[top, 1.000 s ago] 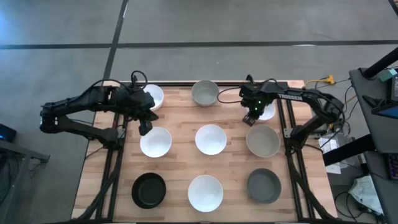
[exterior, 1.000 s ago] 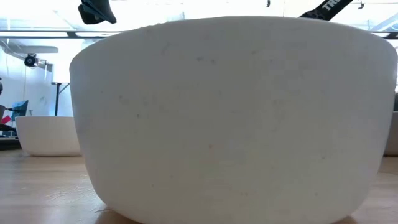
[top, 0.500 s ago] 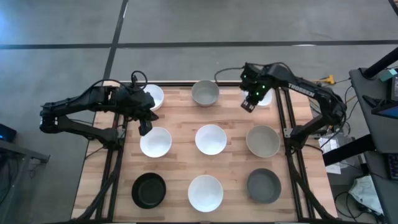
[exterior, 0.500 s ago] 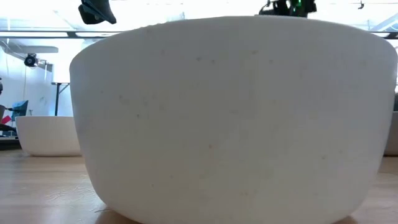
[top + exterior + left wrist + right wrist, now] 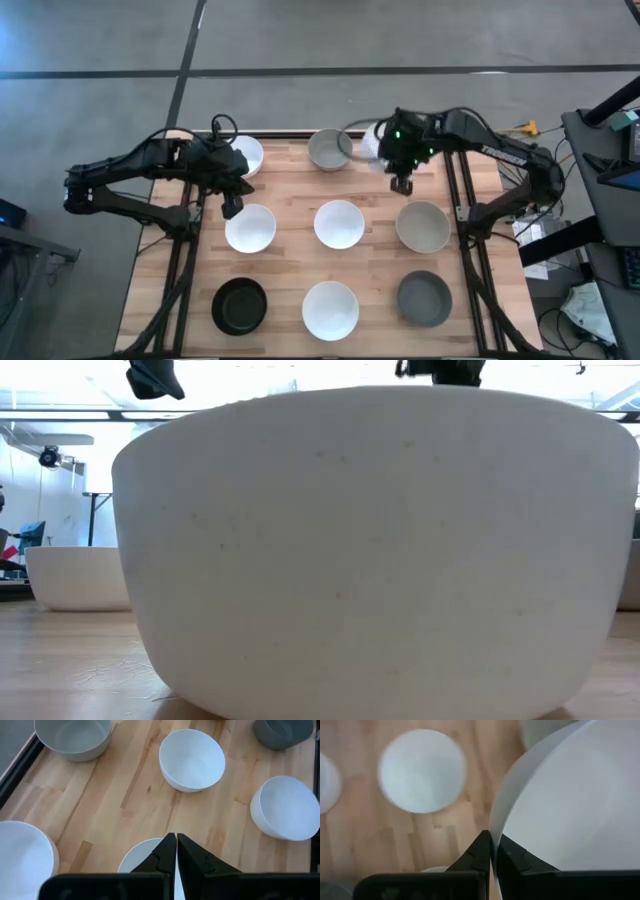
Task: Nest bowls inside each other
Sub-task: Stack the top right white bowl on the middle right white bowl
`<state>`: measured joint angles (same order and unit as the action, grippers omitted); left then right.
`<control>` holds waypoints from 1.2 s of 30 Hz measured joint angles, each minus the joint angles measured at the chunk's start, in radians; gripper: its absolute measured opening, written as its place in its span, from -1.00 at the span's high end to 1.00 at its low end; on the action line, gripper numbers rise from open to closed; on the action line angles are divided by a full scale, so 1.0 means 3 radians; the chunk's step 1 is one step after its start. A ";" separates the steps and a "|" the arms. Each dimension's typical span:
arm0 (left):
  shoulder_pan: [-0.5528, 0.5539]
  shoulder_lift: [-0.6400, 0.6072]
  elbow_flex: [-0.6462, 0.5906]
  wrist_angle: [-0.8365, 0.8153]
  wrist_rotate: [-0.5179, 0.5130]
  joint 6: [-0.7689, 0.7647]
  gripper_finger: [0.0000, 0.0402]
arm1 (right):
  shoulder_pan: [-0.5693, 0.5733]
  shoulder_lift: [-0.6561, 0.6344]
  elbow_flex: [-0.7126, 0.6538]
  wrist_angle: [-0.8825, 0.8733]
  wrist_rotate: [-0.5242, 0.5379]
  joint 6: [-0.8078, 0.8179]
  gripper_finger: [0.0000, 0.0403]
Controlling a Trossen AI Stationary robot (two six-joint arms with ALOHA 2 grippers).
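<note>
Nine round smooth bowls in all, eight resting on the wooden bench (image 5: 290, 250); the ninth, a round white bowl (image 5: 372, 142), hangs above the far edge, pinched by its rim in my right gripper (image 5: 401, 183), fingers narrowed on the wall as the right wrist view shows it (image 5: 570, 805); I judge a rim grip keeps the hollow free for dropping into another. It sits just beside the pale grey round bowl (image 5: 329, 149) at the far edge's middle, likely the receiver; nothing nested yet. My left gripper (image 5: 231, 207) waits near the far left corner, fingers (image 5: 165, 857) pressed together on nothing, over the white bowl of the left middle row (image 5: 250, 228). Low view blocked by a near white bowl (image 5: 375, 550).
</note>
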<state>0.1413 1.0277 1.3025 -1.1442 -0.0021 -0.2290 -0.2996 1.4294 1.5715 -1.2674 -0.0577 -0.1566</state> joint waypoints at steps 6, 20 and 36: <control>0.0003 -0.0025 -0.0001 -0.0092 -0.0001 0.0199 1.00 | 0.0667 -0.0055 0.0003 0.0307 0.0214 -0.0088 0.94; 0.0001 -0.0181 -0.0003 -0.0087 -0.0024 0.0451 1.00 | 0.1759 0.0167 0.0036 0.0837 0.0799 -0.1120 0.94; -0.0001 -0.0353 -0.0003 -0.0088 -0.0023 0.0635 1.00 | 0.1873 0.1024 0.0565 0.0467 0.1113 -0.1533 0.94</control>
<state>0.1410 0.9217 1.3018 -1.1708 -0.0090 -0.0384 0.2624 1.7368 1.7410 -1.1274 0.2763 -0.6165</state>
